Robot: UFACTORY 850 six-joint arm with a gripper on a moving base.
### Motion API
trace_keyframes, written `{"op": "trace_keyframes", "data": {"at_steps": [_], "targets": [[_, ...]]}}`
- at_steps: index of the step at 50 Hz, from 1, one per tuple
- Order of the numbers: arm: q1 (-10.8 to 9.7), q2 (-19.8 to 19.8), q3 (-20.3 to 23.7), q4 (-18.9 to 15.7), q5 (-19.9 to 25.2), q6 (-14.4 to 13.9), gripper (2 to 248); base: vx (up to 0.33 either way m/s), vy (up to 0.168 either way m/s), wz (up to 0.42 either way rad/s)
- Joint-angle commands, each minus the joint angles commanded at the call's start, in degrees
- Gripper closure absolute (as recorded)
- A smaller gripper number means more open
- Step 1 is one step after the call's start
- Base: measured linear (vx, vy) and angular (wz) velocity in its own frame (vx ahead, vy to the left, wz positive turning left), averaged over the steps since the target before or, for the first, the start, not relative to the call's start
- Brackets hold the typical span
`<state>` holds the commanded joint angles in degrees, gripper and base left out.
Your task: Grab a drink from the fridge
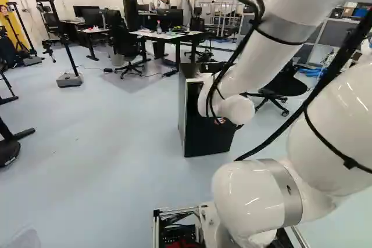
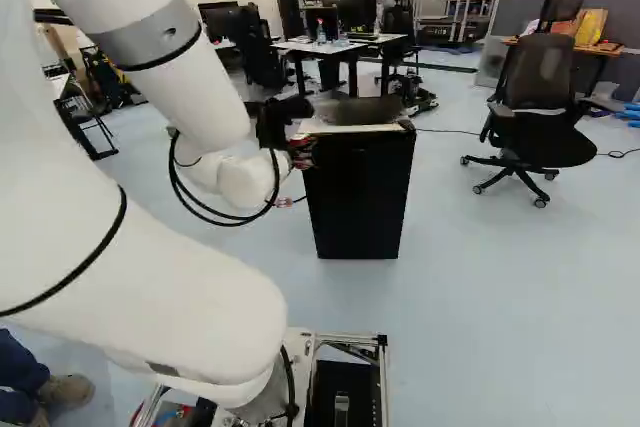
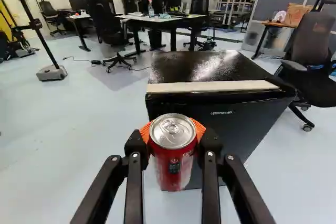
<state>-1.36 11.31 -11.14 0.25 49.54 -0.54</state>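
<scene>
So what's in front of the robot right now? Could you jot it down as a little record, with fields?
drink: red can with a silver top
held by: two fingers, one on each side
fridge: small and black, its door seemingly shut, a pale strip along the top front edge
drink's place: outside the fridge
beyond the fridge: desk with a bottle on it
seat: dark wheeled chair, right of the fridge in the right base view

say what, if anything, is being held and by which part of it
The end effector holds a red drink can by opposite sides of its upper half.
</scene>
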Motion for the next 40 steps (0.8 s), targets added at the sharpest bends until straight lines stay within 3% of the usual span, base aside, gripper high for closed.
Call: {"op": "trace_keyframes", "data": {"at_steps": [40], "targets": [[1.35, 4.66, 6.10, -0.25, 0.45, 0.54, 150, 0.000, 0.000, 0.000]]}}
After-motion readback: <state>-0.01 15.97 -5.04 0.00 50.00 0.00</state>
